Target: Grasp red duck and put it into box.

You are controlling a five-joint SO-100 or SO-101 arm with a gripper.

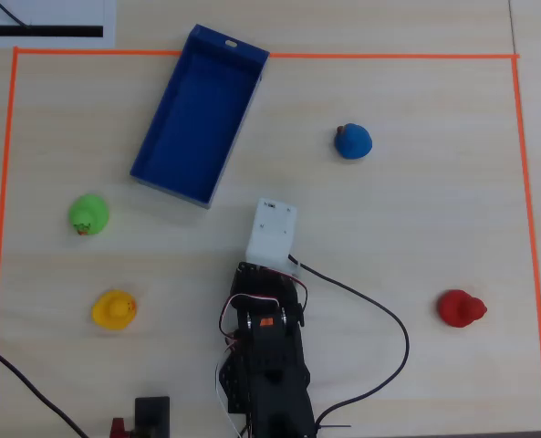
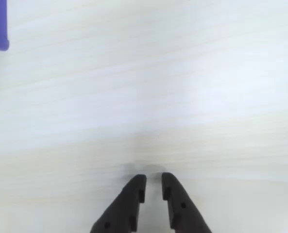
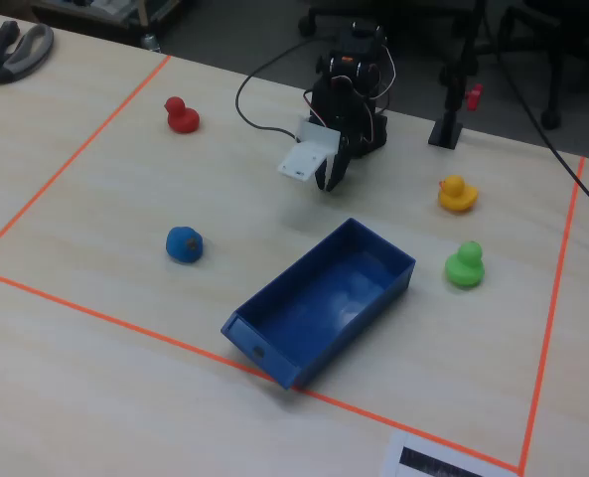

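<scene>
Red duck [image 1: 460, 308] near desk's right edge; box [image 1: 200, 116] toward top-left corner; arm [image 1: 265, 356] at bottom edge.

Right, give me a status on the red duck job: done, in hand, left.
Done: nothing. The red duck sits on the table, far from the box, which is empty. In hand: nothing; the pincer hangs over bare table, its fingertips nearly together with no object between them. Left: reach the duck, grasp it, carry it to the box.

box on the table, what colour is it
Deep blue, inside and out; the box shows best in the fixed view.
</scene>
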